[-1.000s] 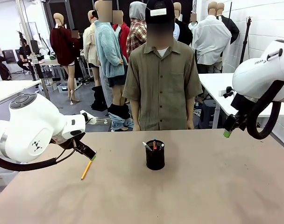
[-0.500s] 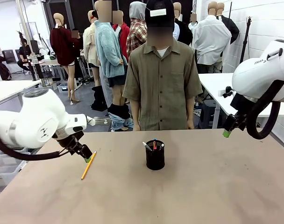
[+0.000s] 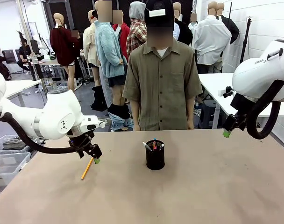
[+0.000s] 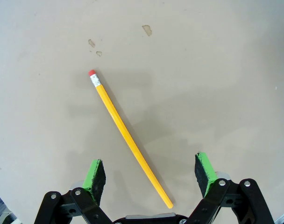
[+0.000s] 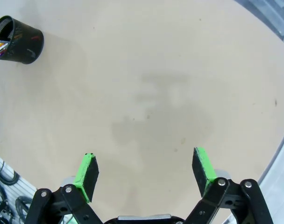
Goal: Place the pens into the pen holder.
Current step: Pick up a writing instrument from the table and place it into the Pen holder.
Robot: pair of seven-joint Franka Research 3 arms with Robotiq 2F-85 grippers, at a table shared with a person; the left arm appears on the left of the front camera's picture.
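Pencil (image 4: 128, 142) lying flat, eraser end (image 4: 91, 73) pointing away from left hand (image 4: 149, 164), hand released, empty

Left arm (image 3: 58, 119): its white body has swung inward from the left edge of the front view and now sits higher and nearer the table's middle.

Left gripper (image 3: 95, 158): carried to the right, from just left of the pencil (image 3: 86, 171) to directly over its far end, which it now partly covers.

Plastic bins (image 3: 11, 161) beside the table, formerly hidden behind the arm, are now exposed.
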